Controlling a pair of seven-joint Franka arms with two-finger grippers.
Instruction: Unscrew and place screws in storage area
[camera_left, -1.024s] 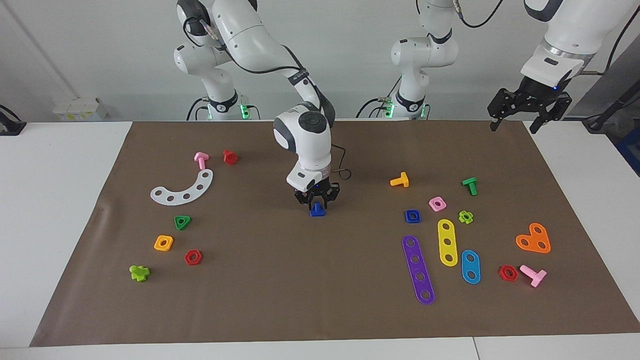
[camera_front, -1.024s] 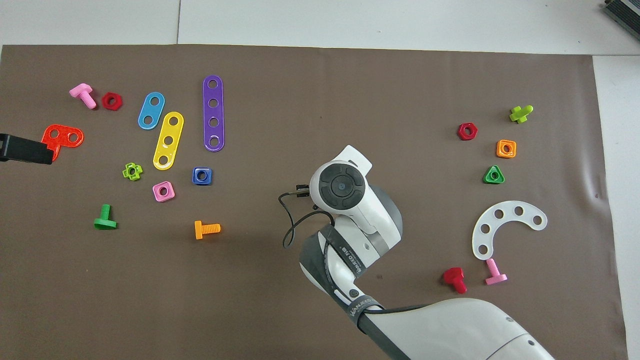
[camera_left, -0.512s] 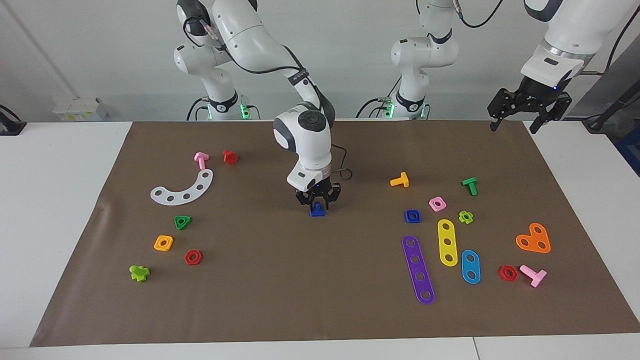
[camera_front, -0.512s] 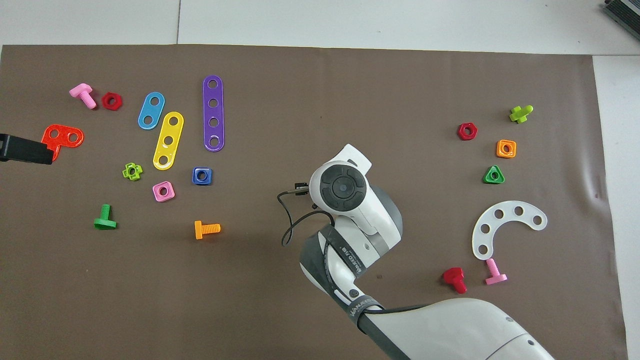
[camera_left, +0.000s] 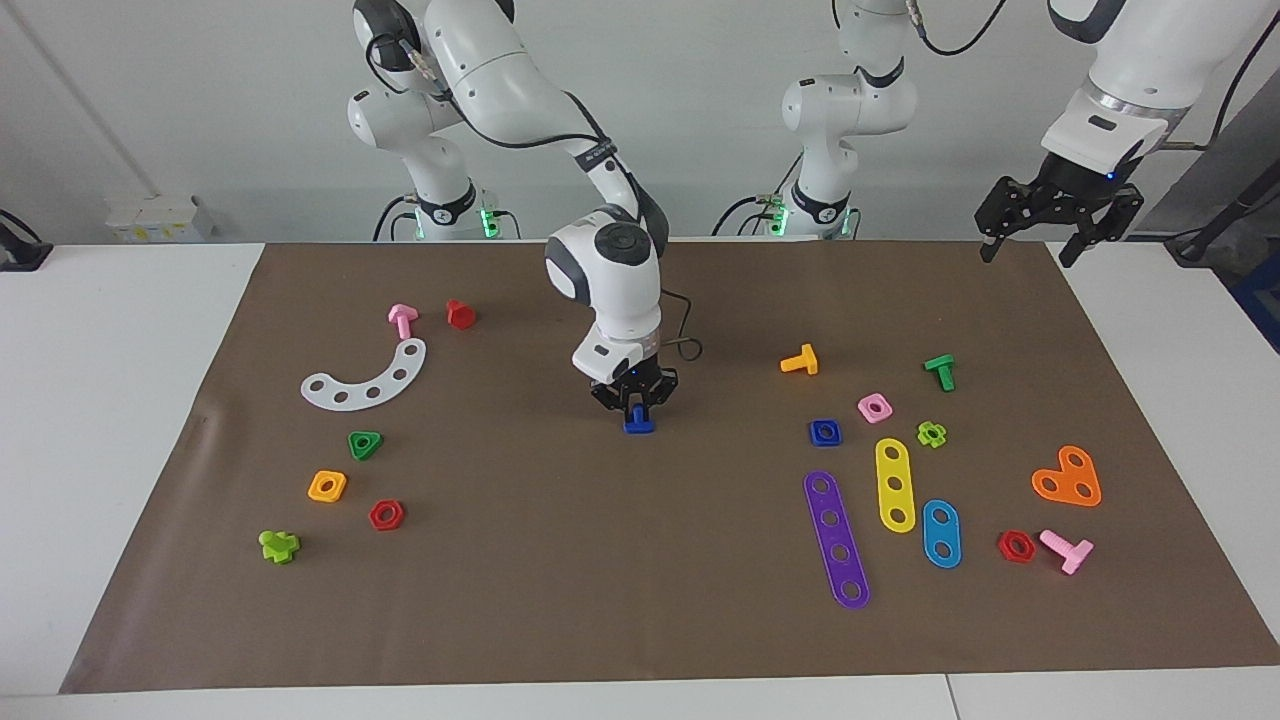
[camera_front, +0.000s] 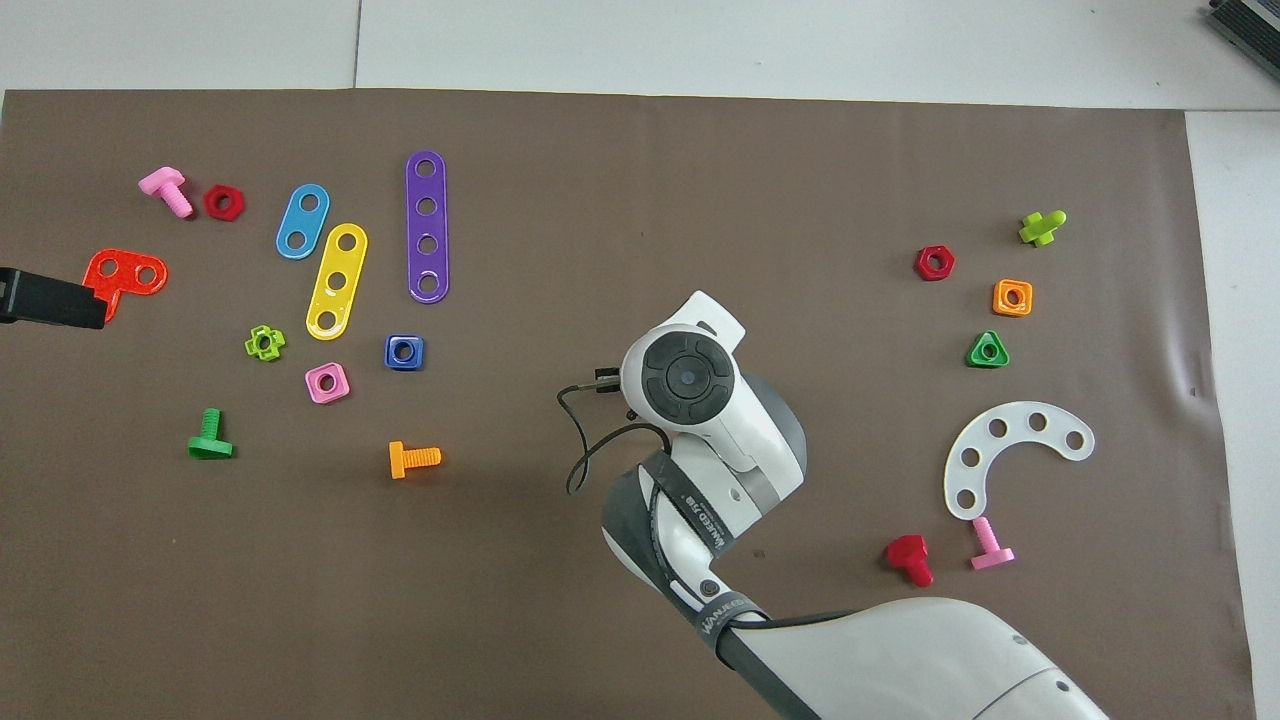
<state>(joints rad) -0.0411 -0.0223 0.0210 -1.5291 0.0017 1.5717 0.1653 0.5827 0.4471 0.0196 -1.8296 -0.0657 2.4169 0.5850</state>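
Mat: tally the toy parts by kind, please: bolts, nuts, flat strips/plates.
Bolts: 7, including the dark-blue bolt in the right tool
Nuts: 7
Strips and plates: 5
Total: 19

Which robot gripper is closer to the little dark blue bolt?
The right one. The right gripper is shut on the dark blue bolt in the middle of the mat. The left gripper waits up in the air over the mat's left side.

purple strip (camera_left: 836, 539) beside yellow strip (camera_left: 895, 484) and blue strip (camera_left: 941, 533).
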